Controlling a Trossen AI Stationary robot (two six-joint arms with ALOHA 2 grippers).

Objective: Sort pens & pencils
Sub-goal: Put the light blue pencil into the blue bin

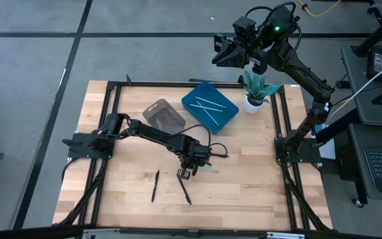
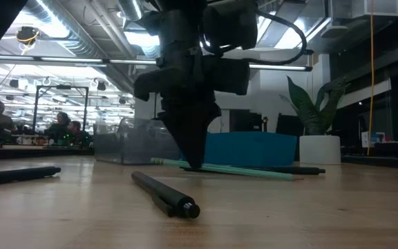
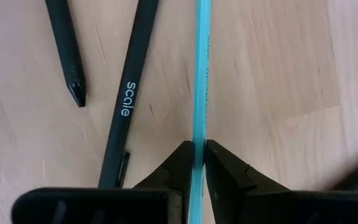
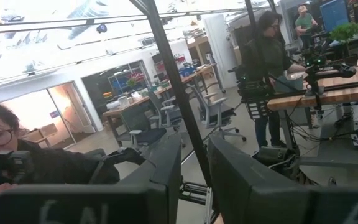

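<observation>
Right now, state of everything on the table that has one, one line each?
Left gripper: fingers shut on light blue stick, down at the table.
Light blue stick: lying flat on the wood, pinched.
Right gripper: raised beyond the table's far edge, fingers apart, holding nothing.
Blue bin: open-topped, three light blue sticks inside.
Clear bin: open-topped, contents unclear.
Black sticks: loose on the table, ungripped.

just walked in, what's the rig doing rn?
Sorting pens and pencils. The left gripper is down at the table, fingers closed on a light blue stick lying on the wood. Black sticks lie loose nearby. Three light blue ones are already in the blue tray; what the clear bin holds can't be told. The right gripper waits raised beyond the table's far edge.
</observation>
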